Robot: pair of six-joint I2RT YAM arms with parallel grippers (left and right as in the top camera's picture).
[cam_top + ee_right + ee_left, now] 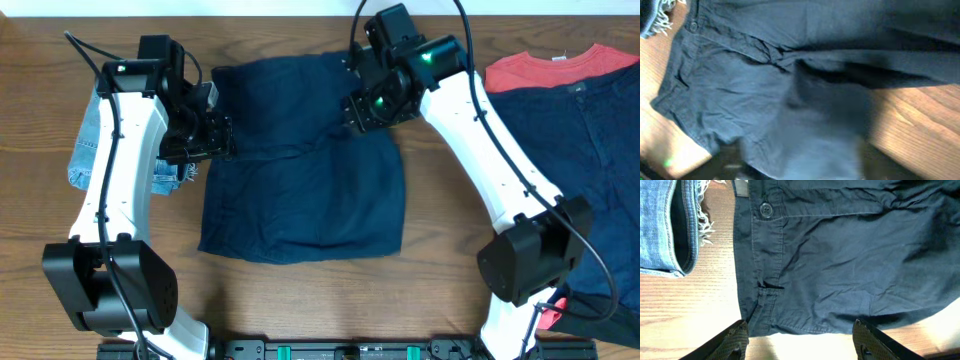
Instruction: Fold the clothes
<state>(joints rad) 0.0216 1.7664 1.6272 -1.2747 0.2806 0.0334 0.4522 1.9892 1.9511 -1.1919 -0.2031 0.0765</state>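
Dark navy shorts (300, 190) lie spread in the middle of the table, with the upper part rumpled. My left gripper (222, 135) is at their left edge. In the left wrist view it (800, 342) is open and empty, just short of the waistband and button (765, 210). My right gripper (358, 108) is over the upper right of the shorts. In the blurred right wrist view its fingers (800, 162) look spread, with a raised fold of the shorts (820, 135) between them.
A light blue denim garment (85, 155) with a frayed hem lies at the far left under the left arm. A red shirt (550, 70) and another dark navy garment (590, 150) lie at the right. Bare wood surrounds the shorts.
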